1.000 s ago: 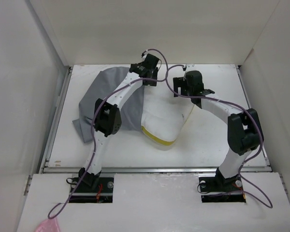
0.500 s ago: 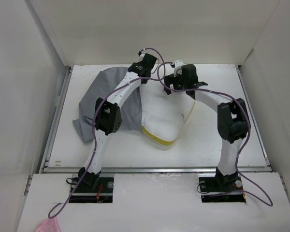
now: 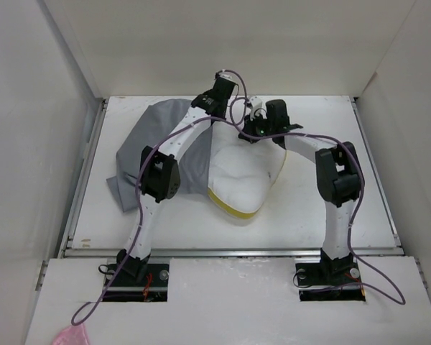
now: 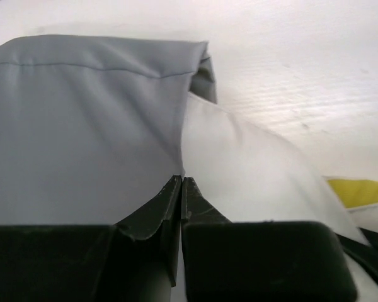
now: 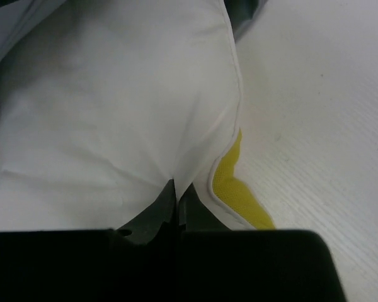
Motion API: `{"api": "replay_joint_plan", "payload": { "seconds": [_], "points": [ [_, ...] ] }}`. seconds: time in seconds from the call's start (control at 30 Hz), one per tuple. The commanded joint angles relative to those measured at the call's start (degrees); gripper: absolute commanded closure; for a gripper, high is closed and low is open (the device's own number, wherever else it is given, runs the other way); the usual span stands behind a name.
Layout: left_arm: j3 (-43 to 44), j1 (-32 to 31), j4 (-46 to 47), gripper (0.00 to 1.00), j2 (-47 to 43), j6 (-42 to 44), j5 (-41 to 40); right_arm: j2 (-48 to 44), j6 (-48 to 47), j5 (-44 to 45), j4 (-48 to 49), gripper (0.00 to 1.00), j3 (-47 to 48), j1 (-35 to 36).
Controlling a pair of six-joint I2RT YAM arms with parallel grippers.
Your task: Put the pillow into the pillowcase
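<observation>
The white pillow (image 3: 241,172) with its yellow band (image 3: 233,208) lies mid-table, its left part tucked inside the grey pillowcase (image 3: 147,144). My left gripper (image 3: 215,121) is at the far end of the pillowcase's opening. In the left wrist view the left gripper (image 4: 181,180) is shut, and the pillowcase's (image 4: 82,126) hem runs into its tips beside the pillow (image 4: 252,170). My right gripper (image 3: 253,134) sits on the pillow's far edge. In the right wrist view the right gripper (image 5: 177,184) is shut on a puckered fold of the pillow (image 5: 113,113), next to the yellow band (image 5: 236,189).
White enclosure walls stand on the left (image 3: 36,144), back (image 3: 230,50) and right (image 3: 409,144). A metal rail (image 3: 230,251) runs along the table's front edge. A pink scrap (image 3: 70,336) lies at the bottom left by the left arm's base.
Both grippers have gone from open to shut. The right arm has swung left onto the pillow's far edge and pinched it. The left gripper has closed at the pillowcase's hem.
</observation>
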Motion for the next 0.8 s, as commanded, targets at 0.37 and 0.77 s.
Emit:
{"api": "replay_joint_plan", "payload": {
  "seconds": [0.37,0.77],
  "points": [
    [-15.8,-20.7,4.5,1.0,-33.4,-1.5,8.1,-36.3,20.5,-2.2,44.1,1.0,-35.9,2.3],
    [-21.9,-28.8,-0.7,1.0,-35.2,-16.0,-0.2,-59.5,21.2,-4.9,55.2,1.0,-60.4,10.3]
  ]
}}
